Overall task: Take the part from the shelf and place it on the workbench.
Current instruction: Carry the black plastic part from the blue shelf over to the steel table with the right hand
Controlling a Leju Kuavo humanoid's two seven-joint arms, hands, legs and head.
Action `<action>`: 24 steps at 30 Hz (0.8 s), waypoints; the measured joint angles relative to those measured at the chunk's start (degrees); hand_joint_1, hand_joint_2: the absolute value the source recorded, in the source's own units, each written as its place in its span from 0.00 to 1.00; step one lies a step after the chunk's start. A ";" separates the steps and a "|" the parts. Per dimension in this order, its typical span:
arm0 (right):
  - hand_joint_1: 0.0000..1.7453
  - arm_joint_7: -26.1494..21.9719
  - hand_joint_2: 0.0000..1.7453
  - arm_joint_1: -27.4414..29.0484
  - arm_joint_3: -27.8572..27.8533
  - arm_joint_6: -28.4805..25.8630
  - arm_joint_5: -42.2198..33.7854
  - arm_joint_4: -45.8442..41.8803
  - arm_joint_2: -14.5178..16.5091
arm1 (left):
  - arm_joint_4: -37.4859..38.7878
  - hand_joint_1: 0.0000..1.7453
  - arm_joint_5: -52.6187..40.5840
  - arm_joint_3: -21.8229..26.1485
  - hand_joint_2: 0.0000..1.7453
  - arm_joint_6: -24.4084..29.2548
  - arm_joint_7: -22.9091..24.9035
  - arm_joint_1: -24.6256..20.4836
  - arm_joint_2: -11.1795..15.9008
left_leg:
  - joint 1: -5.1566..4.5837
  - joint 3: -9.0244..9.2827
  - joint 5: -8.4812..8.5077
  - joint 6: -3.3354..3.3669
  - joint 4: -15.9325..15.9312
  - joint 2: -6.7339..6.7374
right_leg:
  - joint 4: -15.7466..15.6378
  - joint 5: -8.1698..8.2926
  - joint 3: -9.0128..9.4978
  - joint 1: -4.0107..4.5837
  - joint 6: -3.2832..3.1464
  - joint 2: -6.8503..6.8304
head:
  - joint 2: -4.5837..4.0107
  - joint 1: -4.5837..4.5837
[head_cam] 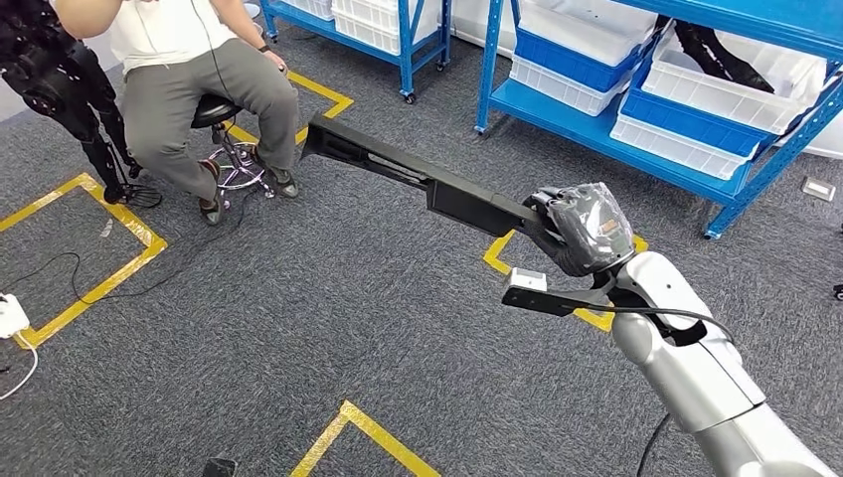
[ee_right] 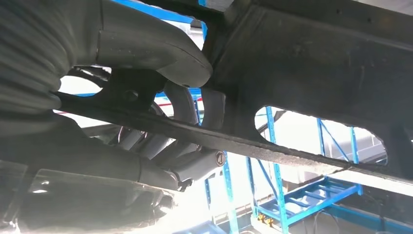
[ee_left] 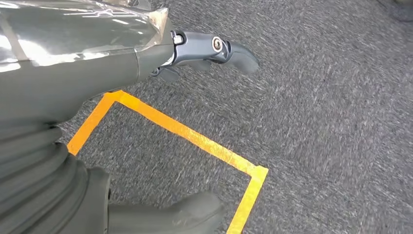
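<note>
The part [head_cam: 398,164] is a long black plastic piece with cut-outs. My right hand [head_cam: 582,234] grips it at one end, and it sticks out to the left above the grey carpet, level and off the floor. In the right wrist view the thumb and fingers of my right hand [ee_right: 126,102] wrap the thin edge of the part [ee_right: 316,63]. My left hand [ee_left: 195,53] hangs over the carpet with its fingers apart and nothing in it.
A blue shelf [head_cam: 596,119] with white and blue bins stands at the back right; one bin holds another black part [head_cam: 731,55]. A person [head_cam: 199,79] sits on a stool at the back left. Yellow tape [head_cam: 89,283] marks the carpet. A power strip [head_cam: 10,316] lies far left.
</note>
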 joint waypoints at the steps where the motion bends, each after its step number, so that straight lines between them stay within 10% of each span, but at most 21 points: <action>1: 1.00 0.01 1.00 -0.01 -0.03 0.00 0.03 -0.01 0.02 | 0.01 0.00 -0.01 -0.01 1.00 0.00 0.00 -0.02 0.01 | 0.09 -1.04 -1.54 -0.29 2.45 0.58 | -0.07 0.09 0.03 -0.04 -0.47 -0.18 | 0.00 -0.05; 5: 1.00 0.06 1.00 0.20 -0.01 0.05 0.32 -0.01 0.01 | 0.03 0.00 -0.01 -0.02 1.00 0.00 0.01 -0.02 0.01 | 0.16 -6.89 -6.96 -0.81 15.08 1.63 | -0.03 0.08 -0.03 0.32 -1.01 -0.87 | 0.00 -0.17; 11: 1.00 0.09 1.00 0.25 -0.34 0.07 0.44 -0.05 -0.01 | 0.05 0.00 -0.09 -0.02 1.00 0.00 0.01 -0.23 0.05 | -0.25 1.10 -0.03 0.27 -0.56 2.76 | 0.03 -0.07 -0.05 1.00 -0.59 -1.62 | 0.00 -0.11; 16: 1.00 0.10 1.00 0.23 -0.55 0.07 0.48 -0.07 -0.08 | 0.05 0.00 -0.10 -0.02 1.00 0.00 0.01 -0.28 -0.02 | -0.43 1.19 0.40 1.45 -1.33 2.06 | 0.95 -0.77 -0.63 1.10 0.35 -1.80 | 0.00 -0.03; 21: 1.00 0.10 1.00 0.57 -0.78 0.11 0.56 -0.04 -0.42 | 0.05 0.00 -0.13 -0.03 1.00 0.00 0.02 -0.40 -0.06 | -0.29 1.21 0.89 2.41 -1.77 0.82 | 16.45 -6.93 -8.06 0.98 0.27 -1.04 | 0.00 0.09; 24: 1.00 0.09 1.00 0.74 -0.80 0.17 0.79 -0.04 -0.45 | 0.05 0.00 -0.16 -0.05 1.00 0.00 0.05 -0.40 -0.13 | -0.32 1.29 0.89 2.35 -1.67 -0.06 | 10.21 -3.67 -5.05 0.89 1.37 -0.78 | 0.00 0.09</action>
